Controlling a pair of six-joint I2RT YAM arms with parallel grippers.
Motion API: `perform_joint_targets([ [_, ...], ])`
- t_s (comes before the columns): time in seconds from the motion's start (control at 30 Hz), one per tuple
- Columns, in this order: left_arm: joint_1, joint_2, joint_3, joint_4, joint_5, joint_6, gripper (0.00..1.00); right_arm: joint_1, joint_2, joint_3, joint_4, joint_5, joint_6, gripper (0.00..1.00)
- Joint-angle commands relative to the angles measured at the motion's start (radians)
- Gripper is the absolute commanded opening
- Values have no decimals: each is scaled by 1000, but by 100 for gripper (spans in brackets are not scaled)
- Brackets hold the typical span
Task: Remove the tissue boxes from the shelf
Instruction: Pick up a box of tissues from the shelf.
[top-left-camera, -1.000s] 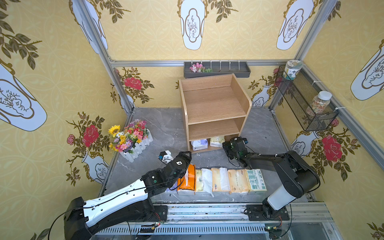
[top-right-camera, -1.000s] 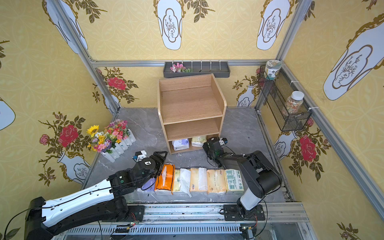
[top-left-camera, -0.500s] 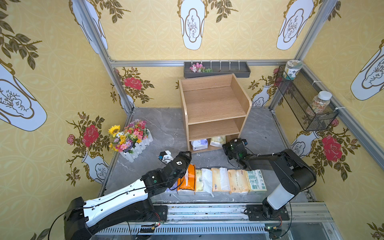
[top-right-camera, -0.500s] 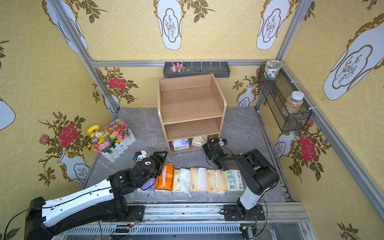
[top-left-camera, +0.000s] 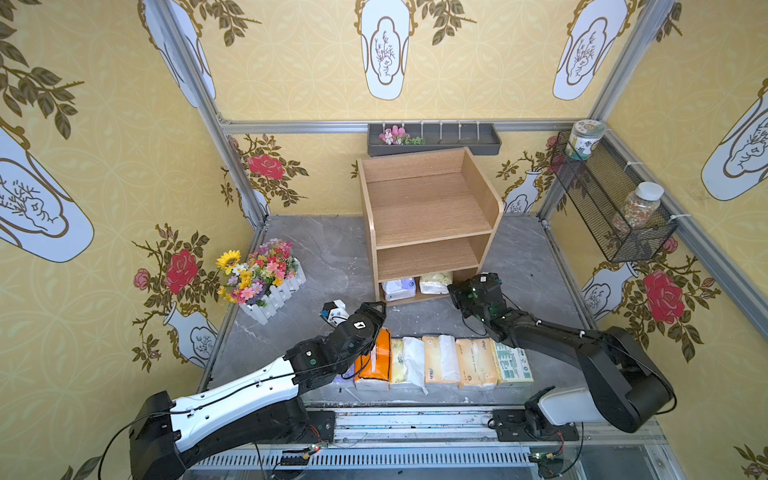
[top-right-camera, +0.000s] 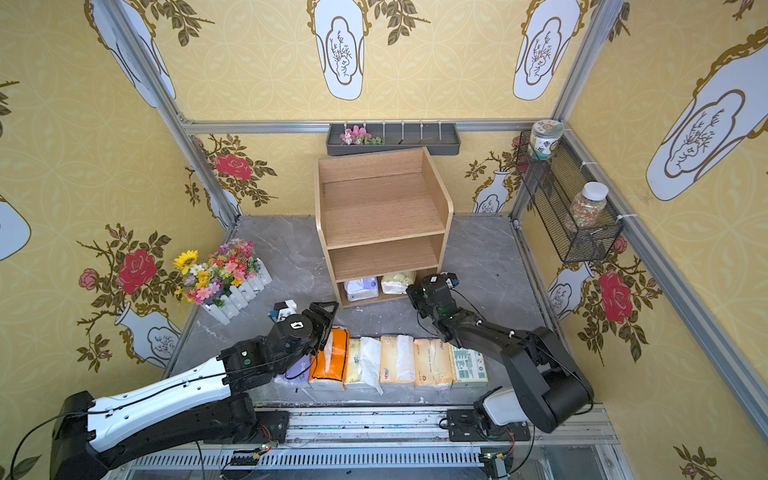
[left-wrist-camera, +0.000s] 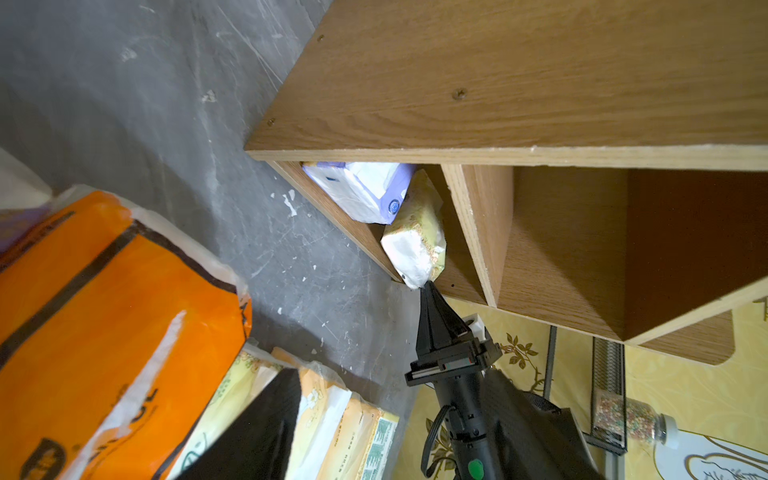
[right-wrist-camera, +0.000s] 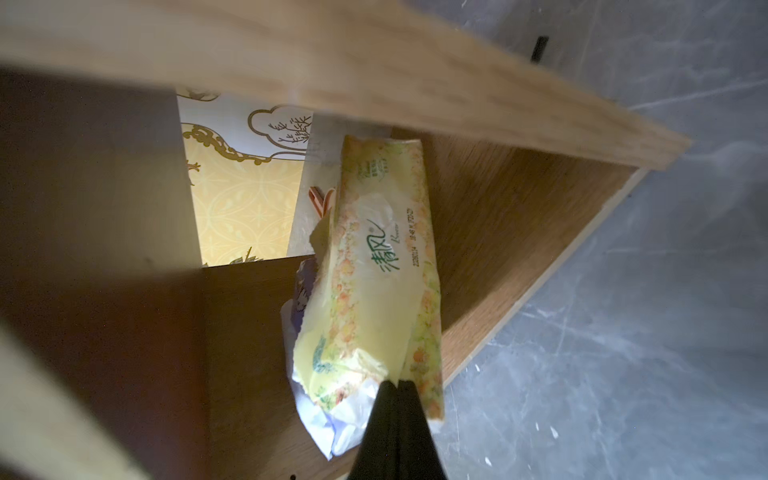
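The wooden shelf (top-left-camera: 428, 208) stands at the back middle of the table. Its lowest tier holds a lavender tissue pack (top-left-camera: 399, 288) and a pale yellow one (top-left-camera: 435, 282). My right gripper (right-wrist-camera: 395, 384) is shut on the wrapper end of the pale yellow pack (right-wrist-camera: 374, 270) at the tier's front edge; in a top view it (top-left-camera: 454, 292) sits just right of that pack. My left gripper (top-left-camera: 374, 309) hovers open above the far end of the orange pack (top-left-camera: 374, 357), holding nothing. Several more packs (top-left-camera: 476, 361) lie in a row along the table's front.
A white planter of flowers (top-left-camera: 266, 278) stands at the left. A black wire basket (top-left-camera: 611, 208) holding two jars hangs on the right wall. A dark grey tray (top-left-camera: 432, 139) is mounted behind the shelf. The left forearm (top-left-camera: 249, 395) covers the row's left end.
My right gripper has closed on the end of the pale yellow pack and shifted slightly at the shelf's front. The left arm has stayed in place.
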Motion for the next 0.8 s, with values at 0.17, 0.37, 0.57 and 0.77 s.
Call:
perform_joint_targets([
  [0.17, 3, 109, -37, 266, 157, -76, 86, -8, -226, -26, -280, -62, -33, 0],
  [0.37, 1, 284, 4, 445, 267, -128, 87, -19, -295, -71, -282, -91, 11, 0],
  [0.57, 0, 416, 47, 573, 311, -210, 88, -22, -353, -26, -308, -121, 9, 0],
  [0.77, -1, 514, 63, 658, 305, -303, 89, -26, -425, -23, -354, -145, 38, 0],
])
